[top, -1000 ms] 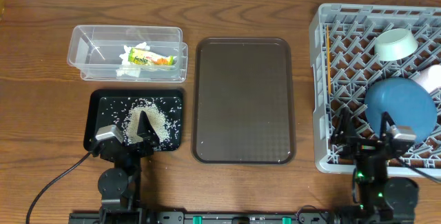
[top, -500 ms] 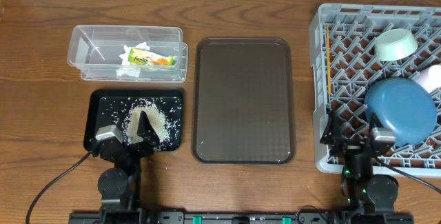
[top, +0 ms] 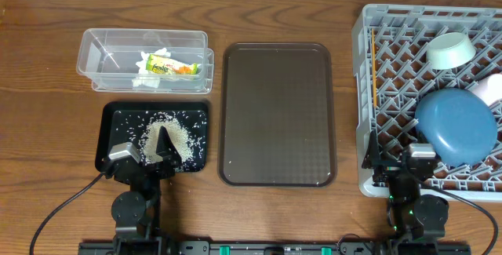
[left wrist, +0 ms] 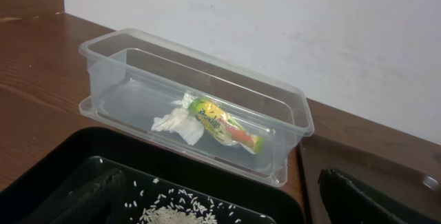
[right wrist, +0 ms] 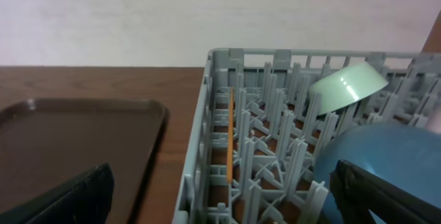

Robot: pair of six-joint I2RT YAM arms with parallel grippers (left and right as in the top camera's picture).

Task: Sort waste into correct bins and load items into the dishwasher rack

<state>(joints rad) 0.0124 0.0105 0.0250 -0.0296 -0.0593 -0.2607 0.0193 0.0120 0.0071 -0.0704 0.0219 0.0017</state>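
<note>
The grey dishwasher rack at the right holds a dark-blue bowl, a mint-green bowl and a wooden chopstick. A pale item sits at its right edge, partly cut off. The clear tub holds the snack wrapper and white tissue. Rice lies on the black tray. My left gripper is open and empty over the tray's front, as its wrist view shows. My right gripper is open and empty at the rack's front wall.
A large brown serving tray lies between the black tray and the rack. A white wall stands behind the table. In the right wrist view the chopstick stands among the pegs near the rack's left wall.
My right gripper has drawn back from beside the dark-blue bowl toward the rack's front edge and a little left. The left arm has not moved.
</note>
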